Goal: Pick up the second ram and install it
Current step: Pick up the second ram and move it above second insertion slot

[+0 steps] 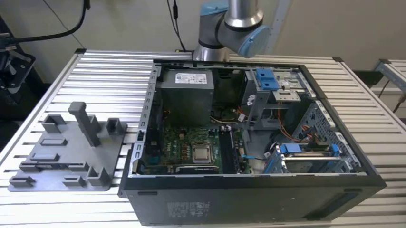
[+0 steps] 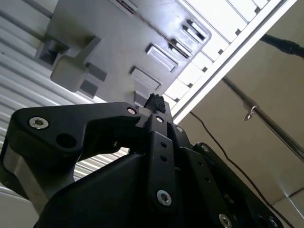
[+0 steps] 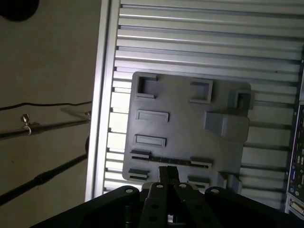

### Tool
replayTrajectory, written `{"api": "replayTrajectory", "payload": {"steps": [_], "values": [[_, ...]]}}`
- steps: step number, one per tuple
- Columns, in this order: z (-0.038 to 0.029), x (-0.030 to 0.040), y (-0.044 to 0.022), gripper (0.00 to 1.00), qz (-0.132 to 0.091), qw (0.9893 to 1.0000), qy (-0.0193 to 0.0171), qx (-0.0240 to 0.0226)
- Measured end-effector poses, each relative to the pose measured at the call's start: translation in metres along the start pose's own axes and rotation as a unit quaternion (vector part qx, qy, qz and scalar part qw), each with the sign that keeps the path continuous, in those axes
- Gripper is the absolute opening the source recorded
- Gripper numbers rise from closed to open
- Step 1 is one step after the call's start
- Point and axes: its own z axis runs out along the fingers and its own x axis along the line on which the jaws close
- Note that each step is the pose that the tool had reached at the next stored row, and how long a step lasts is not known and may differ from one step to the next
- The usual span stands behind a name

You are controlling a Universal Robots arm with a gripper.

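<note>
Gripper (image 3: 167, 172) is hanging up over the table in the first wrist view. Its fingers (image 3: 163, 174) are pressing together and it isn't carrying anything, as far as I can see. Right below it the grey fixture plate (image 3: 185, 137) is lying flat on the slatted aluminium table (image 3: 199, 42). The second ram (image 3: 167, 160) is sitting in that plate edge-on, a thin dark strip between two small slotted blocks, pretty much lining up under the gripper. Further off, in the exterior view, the open PC case (image 1: 254, 190) is lying just beside the plate on the exterior view's right. Its motherboard (image 1: 184, 142) is facing up and the arm (image 1: 231, 21) is rising behind it.
</note>
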Motion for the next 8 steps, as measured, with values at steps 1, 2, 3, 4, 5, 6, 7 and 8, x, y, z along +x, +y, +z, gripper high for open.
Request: {"api": "replayTrajectory", "payload": {"steps": [1,2,3,4,5,6,7,8], "values": [[0.0,0.0,0.0,0.11,-0.001,1.0,0.0,0.0],[0.0,0.0,0.0,0.11,-0.002,1.0,0.0001,0.0001],[0.0,0.0,0.0,0.11,-0.003,1.0,0.0001,0.0001],[0.0001,0.0,0.0,0.11,-0.004,1.0,0.0001,0.0002],[0.0,0.0,0.0,0.11,-0.005,1.0,0.0001,0.0003],[0.0,0.0,0.0,0.11,-0.006,1.0,0.0001,0.0003],[0.0,0.0,0.0,0.11,-0.007,1.0,0.0002,0.0004],[0.0,0.0,0.0,0.11,-0.007,1.0,0.0002,0.0005]]}}
